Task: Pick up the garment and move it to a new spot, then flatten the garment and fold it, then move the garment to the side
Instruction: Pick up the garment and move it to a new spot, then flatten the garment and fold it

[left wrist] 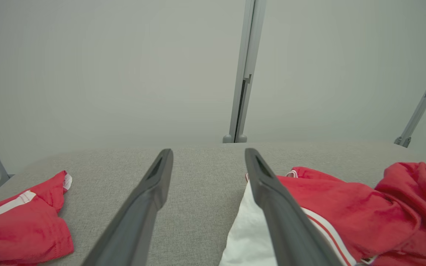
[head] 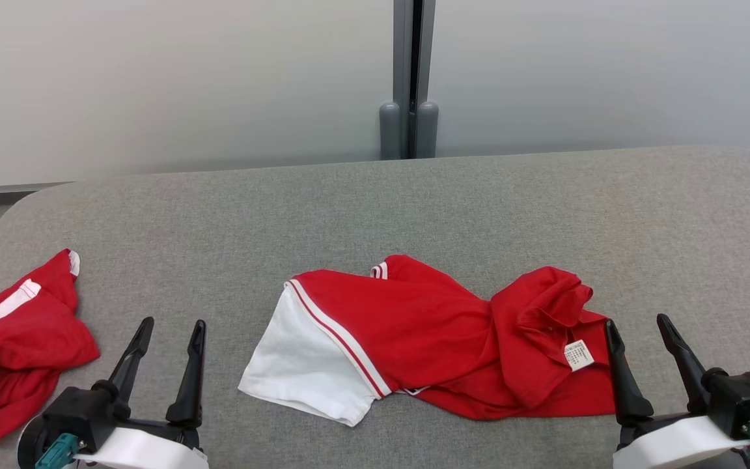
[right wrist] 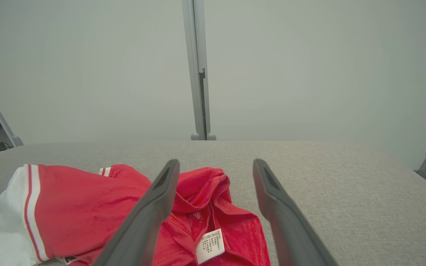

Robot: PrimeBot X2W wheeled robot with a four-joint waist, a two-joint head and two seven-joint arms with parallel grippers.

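A crumpled red garment (head: 440, 339) with a white panel at its left end and a white care label at its right lies in the middle of the grey table (head: 375, 208). It also lies in the left wrist view (left wrist: 346, 210) and the right wrist view (right wrist: 87, 207). My left gripper (head: 170, 329) hovers open over bare table, left of the white panel. My right gripper (head: 638, 326) stands open at the garment's right edge, its left finger (head: 619, 371) over the red cloth by the label. Neither gripper holds anything.
A second red piece of clothing with a white stripe (head: 17, 345) is bunched at the table's left edge. A pale wall with a grey vertical post (head: 409, 78) rises behind the table. The far half of the tabletop is bare cloth.
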